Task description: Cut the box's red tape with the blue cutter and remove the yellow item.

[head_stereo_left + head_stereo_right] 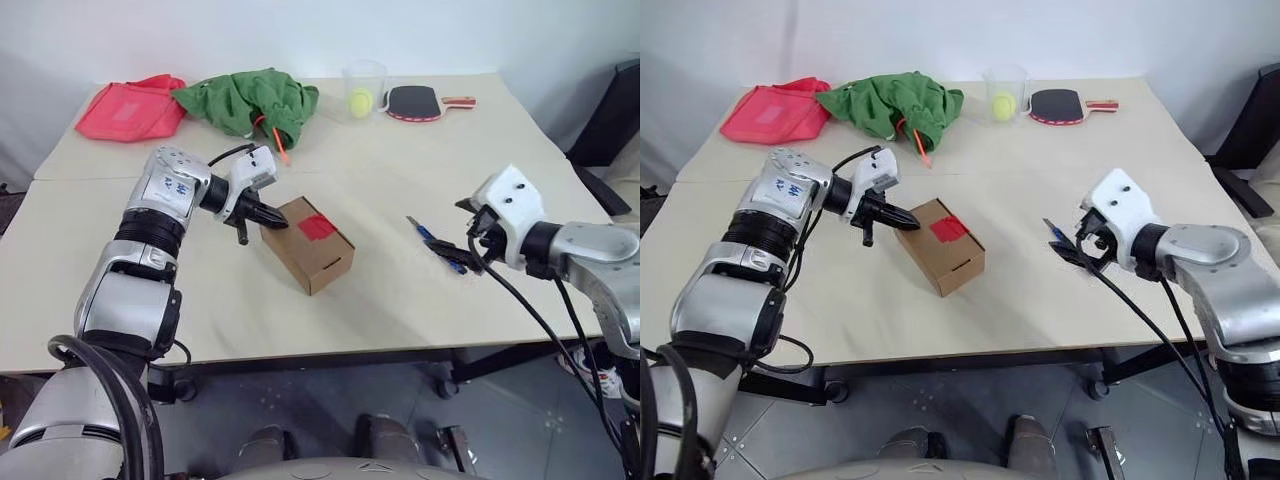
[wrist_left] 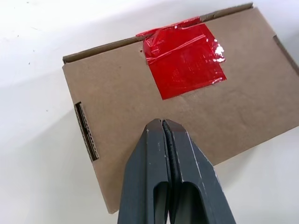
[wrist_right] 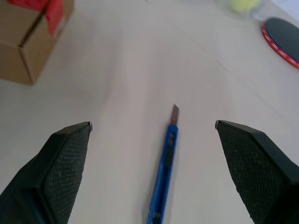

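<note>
The brown cardboard box (image 1: 308, 250) lies shut in the middle of the table, with the red tape (image 1: 318, 227) across its lid seam. My left gripper (image 1: 276, 221) is shut and empty, its tips resting on the box's lid (image 2: 117, 98) near the end away from the tape (image 2: 184, 60). The blue cutter (image 3: 163, 168) lies flat on the table to the right of the box, blade out and pointing towards the back of the table. My right gripper (image 3: 153, 124) hovers just above it, open, one finger on each side and clear of it. The yellow item is hidden.
At the back of the table lie a pink-red bag (image 1: 130, 110), a green cloth (image 1: 255, 98) with a thin orange-red stick (image 1: 277, 143), a clear cup (image 1: 365, 82) holding a yellow-green ball (image 1: 360, 101), and a paddle (image 1: 415, 102). A dark chair (image 1: 612, 115) stands at the right.
</note>
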{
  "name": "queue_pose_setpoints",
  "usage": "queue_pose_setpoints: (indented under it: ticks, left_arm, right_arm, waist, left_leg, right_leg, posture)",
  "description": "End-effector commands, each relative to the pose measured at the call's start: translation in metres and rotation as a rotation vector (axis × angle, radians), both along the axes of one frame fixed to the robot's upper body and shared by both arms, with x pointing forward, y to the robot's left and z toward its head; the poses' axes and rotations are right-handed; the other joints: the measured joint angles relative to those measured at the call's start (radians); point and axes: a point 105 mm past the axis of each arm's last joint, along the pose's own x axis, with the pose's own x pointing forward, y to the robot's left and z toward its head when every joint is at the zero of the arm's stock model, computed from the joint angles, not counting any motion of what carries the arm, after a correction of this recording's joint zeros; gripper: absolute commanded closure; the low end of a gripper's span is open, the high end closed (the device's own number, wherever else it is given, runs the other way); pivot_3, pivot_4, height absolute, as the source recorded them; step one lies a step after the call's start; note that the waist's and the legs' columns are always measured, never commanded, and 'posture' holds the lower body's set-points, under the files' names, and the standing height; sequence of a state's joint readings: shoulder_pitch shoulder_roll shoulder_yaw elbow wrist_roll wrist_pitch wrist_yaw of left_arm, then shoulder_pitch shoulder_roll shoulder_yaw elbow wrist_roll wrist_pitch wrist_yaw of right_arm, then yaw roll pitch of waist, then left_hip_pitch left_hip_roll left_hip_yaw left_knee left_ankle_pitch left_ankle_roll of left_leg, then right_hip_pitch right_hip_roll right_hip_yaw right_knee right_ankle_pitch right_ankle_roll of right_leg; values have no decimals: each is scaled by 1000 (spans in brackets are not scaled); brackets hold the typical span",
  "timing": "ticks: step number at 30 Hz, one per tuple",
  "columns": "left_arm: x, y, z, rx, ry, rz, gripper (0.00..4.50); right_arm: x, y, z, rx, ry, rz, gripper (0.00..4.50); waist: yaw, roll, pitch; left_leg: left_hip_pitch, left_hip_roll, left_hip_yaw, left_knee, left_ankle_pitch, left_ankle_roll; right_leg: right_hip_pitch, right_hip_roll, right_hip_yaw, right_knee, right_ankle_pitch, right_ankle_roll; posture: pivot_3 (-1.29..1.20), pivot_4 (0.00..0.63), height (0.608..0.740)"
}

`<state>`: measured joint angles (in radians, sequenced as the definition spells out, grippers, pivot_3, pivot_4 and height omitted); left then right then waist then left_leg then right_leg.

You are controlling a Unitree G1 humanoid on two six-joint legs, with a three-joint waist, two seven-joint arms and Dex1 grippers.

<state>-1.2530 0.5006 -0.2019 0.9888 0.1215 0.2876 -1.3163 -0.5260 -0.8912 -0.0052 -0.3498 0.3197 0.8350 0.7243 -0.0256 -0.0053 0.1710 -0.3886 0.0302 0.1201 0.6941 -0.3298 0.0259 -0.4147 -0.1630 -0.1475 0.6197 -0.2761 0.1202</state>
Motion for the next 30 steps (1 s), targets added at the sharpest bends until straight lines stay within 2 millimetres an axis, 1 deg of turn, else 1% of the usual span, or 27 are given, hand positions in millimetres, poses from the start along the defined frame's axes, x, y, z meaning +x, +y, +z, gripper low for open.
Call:
queue_pose_setpoints:
  ticks: [1, 2, 4, 6, 8, 11, 12, 14, 16, 17, 20, 22, 24, 27, 30]
  left_arm:
    - [-1, 4, 1, -24, 12, 18, 4500]
    - [-1, 5, 3, -32, 11, 24, 4500]
    - [-1, 7, 10, -64, 10, 39, 4500]
    - [-2, 12, 19, -91, 4, 64, 4500]
    - [-3, 16, 23, -105, 3, 81, 4500]
    - [-9, 28, 30, -120, 8, 116, 4500]
    - [-12, 36, 31, -126, 14, 141, 4500]
    - [-19, 49, 32, -132, 28, 183, 4500]
    - [-29, 63, 27, -136, 60, 239, 4500]
    - [-34, 67, 24, -137, 71, 259, 4500]
    - [-52, 75, 7, -138, 141, 310, 4500]
    - [-65, 70, -7, -140, 194, 311, 4500]
    - [-72, 62, -15, -160, 219, 312, 4500]
    - [-74, 45, -24, -200, 237, 301, 4500]
    - [-72, 33, -28, -231, 227, 300, 4500]
  right_arm:
    - [1, 6, 1, -41, 4, 45, 1011]
    - [3, 9, 0, -47, 6, 61, 1232]
    - [12, 13, -2, -51, 9, 66, 1943]
    - [25, 22, -4, -68, 10, 101, 2588]
    - [33, 27, -5, -84, 5, 122, 3229]
    - [44, 35, -7, -112, -2, 166, 4208]
    - [53, 39, -7, -99, -6, 164, 4469]
    - [66, 47, -10, -86, -6, 163, 4469]
    - [79, 55, -19, -90, 3, 162, 4469]
    - [83, 57, -22, -93, 8, 164, 4469]
    - [91, 70, -34, -86, 46, 193, 4469]
    - [93, 80, -40, -76, 72, 223, 4469]
    - [91, 89, -43, -74, 93, 255, 4469]
    - [79, 102, -42, -77, 110, 334, 4469]
    - [68, 106, -40, -94, 118, 382, 4469]
  waist:
    - [0, -2, 1]
    - [0, -3, 2]
    - [0, -4, 3]
    - [-2, -5, 3]
    - [-5, -6, 5]
    - [-4, -6, 6]
    - [-4, -6, 6]
    - [-8, -6, 7]
    - [-14, -6, 7]
    - [-18, -6, 7]
    - [-17, -5, 8]
    - [-14, -5, 8]
    - [-6, -5, 8]
    - [0, -4, 8]
    - [0, -4, 8]
  left_leg:
    - [-1, 0, 0, 0, 0, 0]
    - [-1, 0, 0, 0, 0, 0]
    - [-1, 0, 0, 0, 0, 0]
    - [-2, -1, 0, 0, 0, 0]
    - [-2, 0, 1, 0, 0, 0]
    - [-3, 0, 1, -1, 0, 0]
    - [-4, -1, 1, -2, 0, 0]
    - [-4, -1, 2, -2, 0, -1]
    - [-6, -1, 3, -2, 0, -1]
    - [-7, -1, 3, -2, 0, -1]
    - [-8, 0, 2, -3, 1, -2]
    - [-9, 0, 2, -3, 1, -2]
    - [-10, 0, 1, -2, 1, -2]
    - [-14, 0, 0, 3, 1, -2]
    - [-16, 0, -1, 4, 1, -2]
  right_leg:
    - [0, 0, 0, 0, 0, 0]
    - [0, 0, 0, 0, 0, 0]
    - [-1, 0, 0, 0, 0, 0]
    - [-1, 0, 0, -1, 0, 1]
    - [-2, 0, 0, 0, 0, 1]
    - [-4, 0, 0, 1, 0, 1]
    - [-5, 0, 0, 2, 1, 1]
    - [-7, 0, 0, 2, 1, 2]
    - [-10, 0, 0, 3, 1, 3]
    - [-11, 0, 1, 4, 1, 3]
    - [-12, 0, 0, 6, 1, 3]
    - [-12, 0, 0, 6, 1, 3]
    - [-12, 0, 0, 6, 2, 3]
    - [-12, 0, 0, 6, 2, 3]
    - [-12, 0, 0, 6, 2, 4]
  posture:
    - [0, 150, 740]
    - [0, 150, 740]
    - [0, 150, 740]
    - [0, 150, 740]
    - [0, 150, 740]
    - [0, 150, 740]
    - [0, 150, 740]
    - [0, 150, 740]
    - [0, 150, 740]
    - [0, 150, 740]
    - [0, 150, 740]
    - [0, 150, 740]
    - [0, 150, 740]
    - [0, 150, 740]
    - [0, 150, 740]
